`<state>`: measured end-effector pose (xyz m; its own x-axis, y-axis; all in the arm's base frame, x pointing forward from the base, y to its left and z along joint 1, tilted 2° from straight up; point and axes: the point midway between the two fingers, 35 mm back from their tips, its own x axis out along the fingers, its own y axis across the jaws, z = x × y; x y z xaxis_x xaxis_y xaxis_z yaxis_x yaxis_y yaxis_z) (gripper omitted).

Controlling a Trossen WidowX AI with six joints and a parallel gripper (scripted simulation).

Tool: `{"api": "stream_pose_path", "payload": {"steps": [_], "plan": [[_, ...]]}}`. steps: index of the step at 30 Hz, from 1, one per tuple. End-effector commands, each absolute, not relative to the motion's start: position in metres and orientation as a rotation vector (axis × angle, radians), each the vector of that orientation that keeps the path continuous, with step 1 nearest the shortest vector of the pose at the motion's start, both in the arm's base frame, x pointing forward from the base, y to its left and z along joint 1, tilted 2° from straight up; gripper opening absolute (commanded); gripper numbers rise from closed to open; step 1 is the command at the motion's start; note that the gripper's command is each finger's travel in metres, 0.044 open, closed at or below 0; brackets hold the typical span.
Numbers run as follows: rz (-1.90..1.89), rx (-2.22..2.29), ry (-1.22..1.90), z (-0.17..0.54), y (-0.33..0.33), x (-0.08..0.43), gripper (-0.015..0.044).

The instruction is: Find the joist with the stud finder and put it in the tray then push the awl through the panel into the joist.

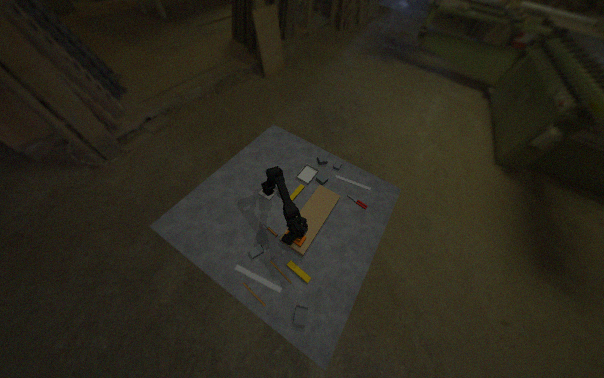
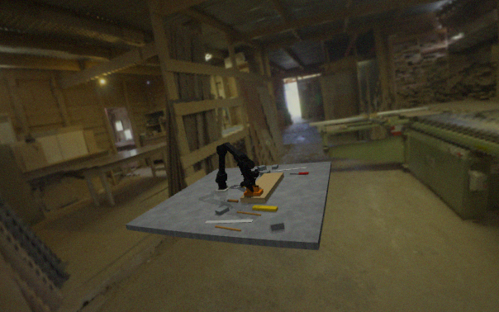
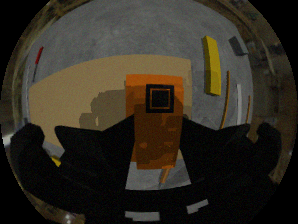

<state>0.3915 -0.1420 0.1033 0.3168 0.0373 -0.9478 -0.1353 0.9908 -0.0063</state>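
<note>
Between fingers, above panel end: orange stud finder [image 1: 300, 240] [image 2: 257, 191] [image 3: 155, 132].

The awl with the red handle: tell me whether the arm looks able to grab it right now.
Probably not yet: the claw is shut on the orange stud finder, which likely must be put down first. Nothing visible covers the awl.

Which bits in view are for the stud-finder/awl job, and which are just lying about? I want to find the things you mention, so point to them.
For the job:
- orange stud finder [image 1: 301, 241] [image 2: 254, 192] [image 3: 155, 127]
- wooden floor panel [image 1: 324, 206] [image 2: 273, 182] [image 3: 65, 95]
- white tray [image 1: 307, 174]
- red-handled tool, probably the awl

Lying about:
- yellow bars [image 1: 299, 271] [image 2: 264, 208] [image 3: 212, 67]
- white strips [image 1: 258, 278] [image 2: 229, 221] [image 3: 239, 105]
- thin orange sticks [image 1: 254, 294] [image 2: 228, 228] [image 3: 227, 100]
- grey pieces [image 1: 322, 180] [image 2: 278, 226] [image 3: 238, 46]
</note>
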Motion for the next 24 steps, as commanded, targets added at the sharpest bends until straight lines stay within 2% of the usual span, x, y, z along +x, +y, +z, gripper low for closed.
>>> {"api": "stream_pose_path", "payload": {"steps": [1, 24], "plan": [[0.127, -0.086, 1.243, 0.103, -0.129, 0.391, 0.0000], [0.129, -0.083, 1.243, 0.103, -0.083, 0.385, 0.0000]]}}
